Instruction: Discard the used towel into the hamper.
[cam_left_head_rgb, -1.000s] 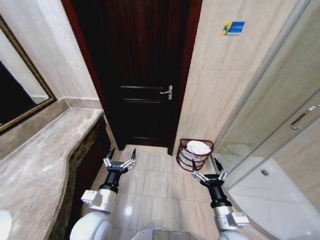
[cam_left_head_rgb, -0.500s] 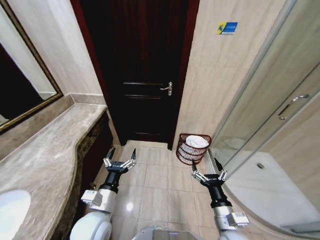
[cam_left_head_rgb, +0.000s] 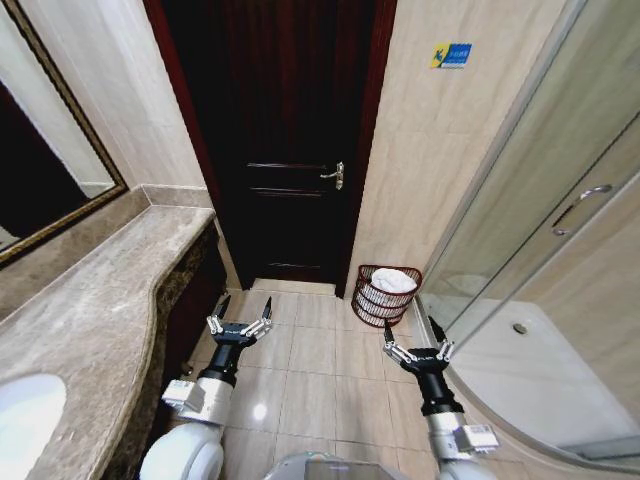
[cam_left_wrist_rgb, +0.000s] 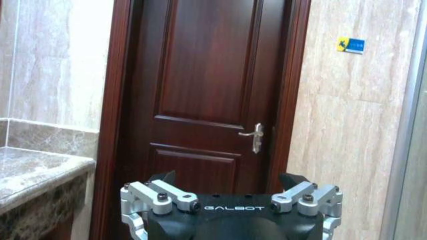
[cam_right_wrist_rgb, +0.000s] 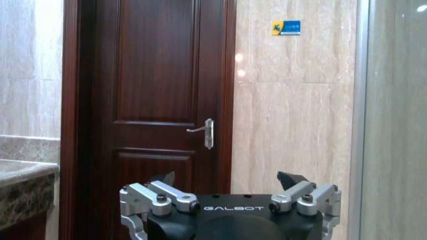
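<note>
Reddish-brown wicker hamper (cam_left_head_rgb: 387, 294) sits by the wall beside the door (cam_left_head_rgb: 290, 140), white towel (cam_left_head_rgb: 393, 280) already inside, while left gripper (cam_left_head_rgb: 239, 323) and right gripper (cam_left_head_rgb: 417, 347) hover spread empty, well clear of it.

I see a pale tiled floor (cam_left_head_rgb: 310, 370) running from my base up to the dark door. The hamper (cam_left_head_rgb: 385, 296) stands on it in the corner between the wall and the shower's glass side, with a white towel (cam_left_head_rgb: 393, 281) lying inside. On my left, a marble worktop (cam_left_head_rgb: 95, 320) carries a white basin (cam_left_head_rgb: 25, 415) at its near end.
</note>
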